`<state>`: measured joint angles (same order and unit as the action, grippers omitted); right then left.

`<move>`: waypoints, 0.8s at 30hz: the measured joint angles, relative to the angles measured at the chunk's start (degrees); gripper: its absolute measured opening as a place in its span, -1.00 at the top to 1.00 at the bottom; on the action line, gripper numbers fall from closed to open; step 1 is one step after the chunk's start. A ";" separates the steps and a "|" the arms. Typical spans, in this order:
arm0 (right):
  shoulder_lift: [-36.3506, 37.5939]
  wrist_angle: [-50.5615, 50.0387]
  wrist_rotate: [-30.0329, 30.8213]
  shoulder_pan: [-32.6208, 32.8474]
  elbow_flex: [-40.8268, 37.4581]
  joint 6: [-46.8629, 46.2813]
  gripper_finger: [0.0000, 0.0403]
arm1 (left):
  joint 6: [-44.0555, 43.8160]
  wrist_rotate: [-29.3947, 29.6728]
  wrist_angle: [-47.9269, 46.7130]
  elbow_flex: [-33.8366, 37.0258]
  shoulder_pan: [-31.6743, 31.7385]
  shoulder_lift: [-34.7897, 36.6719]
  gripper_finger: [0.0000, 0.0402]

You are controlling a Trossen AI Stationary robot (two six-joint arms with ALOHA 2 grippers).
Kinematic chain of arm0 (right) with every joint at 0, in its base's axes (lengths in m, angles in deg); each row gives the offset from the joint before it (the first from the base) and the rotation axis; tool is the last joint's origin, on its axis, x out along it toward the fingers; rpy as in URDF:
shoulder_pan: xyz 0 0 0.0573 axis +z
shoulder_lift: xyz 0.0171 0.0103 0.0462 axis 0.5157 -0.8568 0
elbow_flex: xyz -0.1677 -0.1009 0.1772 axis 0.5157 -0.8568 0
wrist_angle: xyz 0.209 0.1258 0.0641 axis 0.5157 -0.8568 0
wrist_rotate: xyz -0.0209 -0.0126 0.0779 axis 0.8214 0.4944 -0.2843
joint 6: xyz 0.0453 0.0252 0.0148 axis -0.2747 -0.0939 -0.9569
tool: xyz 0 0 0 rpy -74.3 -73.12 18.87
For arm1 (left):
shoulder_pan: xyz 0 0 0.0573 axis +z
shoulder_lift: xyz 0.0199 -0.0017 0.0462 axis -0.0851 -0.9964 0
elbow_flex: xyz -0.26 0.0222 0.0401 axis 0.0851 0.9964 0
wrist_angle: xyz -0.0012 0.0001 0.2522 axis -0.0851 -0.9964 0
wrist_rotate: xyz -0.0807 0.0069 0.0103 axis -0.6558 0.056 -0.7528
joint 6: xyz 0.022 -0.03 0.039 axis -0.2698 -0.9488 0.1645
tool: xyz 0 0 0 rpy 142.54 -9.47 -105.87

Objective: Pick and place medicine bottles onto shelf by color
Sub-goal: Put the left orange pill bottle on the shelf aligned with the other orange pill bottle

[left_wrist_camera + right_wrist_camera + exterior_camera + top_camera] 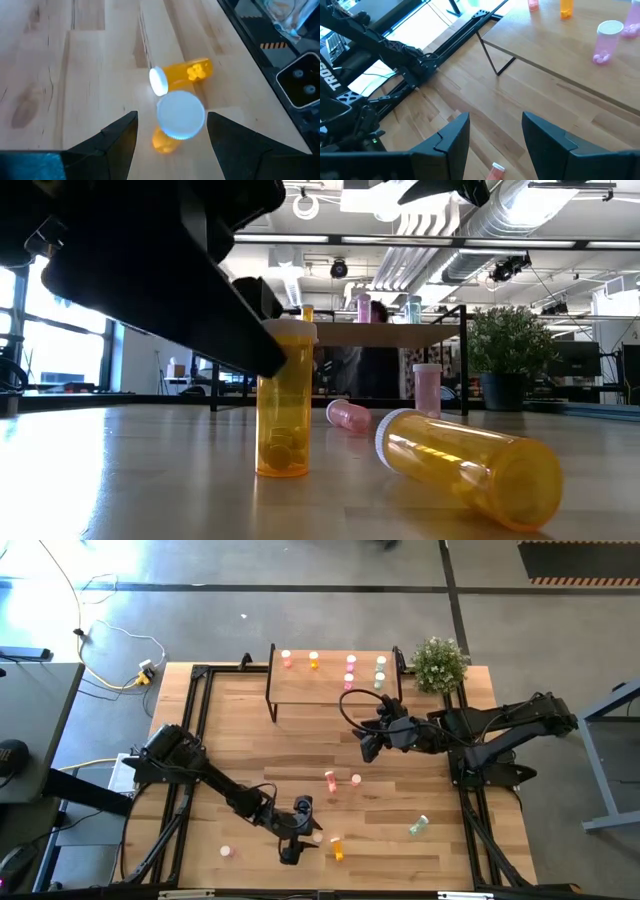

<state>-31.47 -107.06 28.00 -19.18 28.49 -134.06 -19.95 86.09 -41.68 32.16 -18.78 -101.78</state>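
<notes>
Six bottles on shelf [330, 683], six on table [250, 740]

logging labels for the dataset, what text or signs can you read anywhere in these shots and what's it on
"TROS": white letters, cut off at the picture's edge, on the dark left arm seen in the right wrist view.
Medicine bottles: no readable label on the upright orange bottle, the lying orange bottle or the pink bottle on the shelf.
Hazard stripes on the floor: a pattern, no words.
Nothing else can be read.
</notes>
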 joint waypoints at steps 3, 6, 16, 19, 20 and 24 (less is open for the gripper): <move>-0.02 -0.16 0.00 0.01 0.00 -0.83 0.15 | 0.01 0.40 0.55 -0.04 0.00 0.00 -0.13; -0.02 -0.35 0.00 0.02 0.00 -0.90 0.15 | 0.79 0.42 1.12 -0.04 0.00 0.00 -0.13; -0.02 -0.46 0.02 -0.01 0.00 -0.90 0.15 | 0.86 -0.47 1.28 -0.04 0.00 0.00 0.20; -0.02 -0.46 0.02 0.01 0.00 -0.90 0.15 | 0.93 -0.50 1.58 -0.04 -0.02 0.00 0.34; -0.02 -0.46 0.02 0.01 0.00 -0.89 0.15 | 1.28 -0.50 1.87 -0.04 -0.02 0.00 0.38; -0.02 -0.46 0.02 -0.01 0.00 -0.73 0.15 | 1.34 -0.87 1.96 -0.04 0.00 0.03 0.46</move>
<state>-31.49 -107.52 28.02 -19.19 28.49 -134.78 -18.61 85.22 -39.73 32.11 -18.78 -101.75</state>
